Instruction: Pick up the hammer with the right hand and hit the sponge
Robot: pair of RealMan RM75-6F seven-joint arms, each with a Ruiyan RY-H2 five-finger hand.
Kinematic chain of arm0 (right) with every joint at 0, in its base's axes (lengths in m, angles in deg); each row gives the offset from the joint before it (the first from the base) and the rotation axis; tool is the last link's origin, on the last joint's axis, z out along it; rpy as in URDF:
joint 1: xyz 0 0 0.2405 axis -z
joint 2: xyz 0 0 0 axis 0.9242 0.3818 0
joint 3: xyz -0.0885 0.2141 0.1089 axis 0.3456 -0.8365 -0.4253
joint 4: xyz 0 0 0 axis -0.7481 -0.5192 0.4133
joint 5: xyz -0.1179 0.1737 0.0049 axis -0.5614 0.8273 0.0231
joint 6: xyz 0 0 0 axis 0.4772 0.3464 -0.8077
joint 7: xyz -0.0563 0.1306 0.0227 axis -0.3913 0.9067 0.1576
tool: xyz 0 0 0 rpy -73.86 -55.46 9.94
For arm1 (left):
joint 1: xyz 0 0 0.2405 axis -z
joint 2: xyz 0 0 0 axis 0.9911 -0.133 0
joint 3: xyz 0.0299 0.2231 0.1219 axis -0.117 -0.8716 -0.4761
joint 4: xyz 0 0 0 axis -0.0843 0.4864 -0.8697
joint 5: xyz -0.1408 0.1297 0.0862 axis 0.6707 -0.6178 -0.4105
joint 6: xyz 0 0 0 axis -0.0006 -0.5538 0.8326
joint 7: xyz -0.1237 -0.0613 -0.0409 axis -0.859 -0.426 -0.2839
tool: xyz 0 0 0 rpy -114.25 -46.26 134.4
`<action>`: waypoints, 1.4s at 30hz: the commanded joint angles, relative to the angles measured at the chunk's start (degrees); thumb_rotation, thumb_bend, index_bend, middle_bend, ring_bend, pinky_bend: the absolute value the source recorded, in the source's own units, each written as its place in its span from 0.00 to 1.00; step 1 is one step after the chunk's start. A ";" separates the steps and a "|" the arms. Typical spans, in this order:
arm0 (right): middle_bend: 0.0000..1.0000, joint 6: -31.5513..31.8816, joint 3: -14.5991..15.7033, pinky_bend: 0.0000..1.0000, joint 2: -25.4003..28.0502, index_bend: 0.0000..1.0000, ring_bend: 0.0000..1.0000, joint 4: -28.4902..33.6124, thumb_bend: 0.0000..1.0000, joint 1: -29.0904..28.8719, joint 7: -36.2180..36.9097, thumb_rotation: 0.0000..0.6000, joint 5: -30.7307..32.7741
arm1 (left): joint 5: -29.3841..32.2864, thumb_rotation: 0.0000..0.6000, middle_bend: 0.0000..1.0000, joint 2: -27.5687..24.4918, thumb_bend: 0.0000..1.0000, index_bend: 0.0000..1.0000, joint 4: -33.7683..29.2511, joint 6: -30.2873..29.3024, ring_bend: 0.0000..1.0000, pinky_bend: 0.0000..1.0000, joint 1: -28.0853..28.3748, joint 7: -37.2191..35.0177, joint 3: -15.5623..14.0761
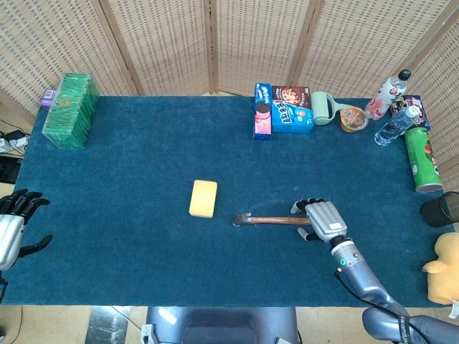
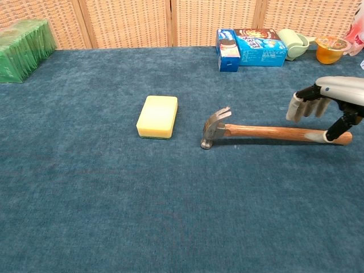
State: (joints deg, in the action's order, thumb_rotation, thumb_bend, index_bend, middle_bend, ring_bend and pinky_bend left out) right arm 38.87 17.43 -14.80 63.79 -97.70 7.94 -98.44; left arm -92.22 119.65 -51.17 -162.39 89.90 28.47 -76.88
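Blue cloth table (image 1: 129, 172), hammer (image 2: 267, 132) under the spread right robot hand (image 2: 327, 108); spread left robot hand (image 1: 11, 226) only overhead.

The hammer (image 2: 273, 132) has a smooth wooden handle and a dull metal head. The table (image 2: 170, 216) wears matt blue cloth. The sponge (image 2: 157, 116) looks soft and porous.

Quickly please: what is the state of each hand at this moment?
Left hand: open, holding nothing.
Right hand: open, fingers spread above the handle of the wooden-handled steel claw hammer, no grip yet.
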 commanded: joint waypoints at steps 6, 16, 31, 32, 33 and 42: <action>0.40 -2.08 -0.30 0.35 -2.72 0.38 0.37 -1.86 0.37 -2.98 -3.44 1.00 5.67 | 0.85 1.00 0.23 0.11 0.19 0.29 1.31 0.32 0.14 0.18 0.27 -1.41 0.21; 0.41 -2.57 -0.04 0.37 -5.03 0.39 0.37 -2.86 0.37 -5.04 -5.84 1.00 9.83 | 1.37 1.00 0.23 0.36 0.19 0.29 3.13 0.56 0.14 0.18 0.44 -3.54 0.27; 0.56 -2.91 -0.01 0.55 -8.97 0.55 0.57 -5.53 0.38 -8.26 -7.44 1.00 14.06 | 2.02 1.00 0.23 0.20 0.19 0.29 5.46 0.02 0.14 0.18 0.12 -6.26 0.34; 0.58 -3.07 -0.14 0.57 -9.41 0.57 0.61 -5.98 0.38 -8.64 -7.55 1.00 14.25 | 2.04 1.00 0.23 0.12 0.19 0.29 5.50 -0.14 0.14 0.18 0.02 -6.40 0.34; 0.60 -3.08 -0.31 0.59 -9.82 0.58 0.63 -6.39 0.38 -8.95 -7.57 1.00 14.38 | 2.07 1.00 0.23 0.06 0.19 0.29 5.56 -0.27 0.14 0.18 -0.08 -6.55 0.33; 0.75 -3.93 -1.61 0.81 -10.09 0.70 0.85 -7.17 0.37 -10.27 -5.72 1.00 15.84 | 2.77 1.00 0.23 -0.35 0.19 0.29 6.32 -0.80 0.14 0.18 -0.83 -7.67 0.19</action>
State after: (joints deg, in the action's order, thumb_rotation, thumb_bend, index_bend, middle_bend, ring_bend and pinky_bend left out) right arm 35.20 15.98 -25.20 56.39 -107.87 1.83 -82.87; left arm -89.53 119.31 -44.94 -163.24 89.10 20.91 -76.68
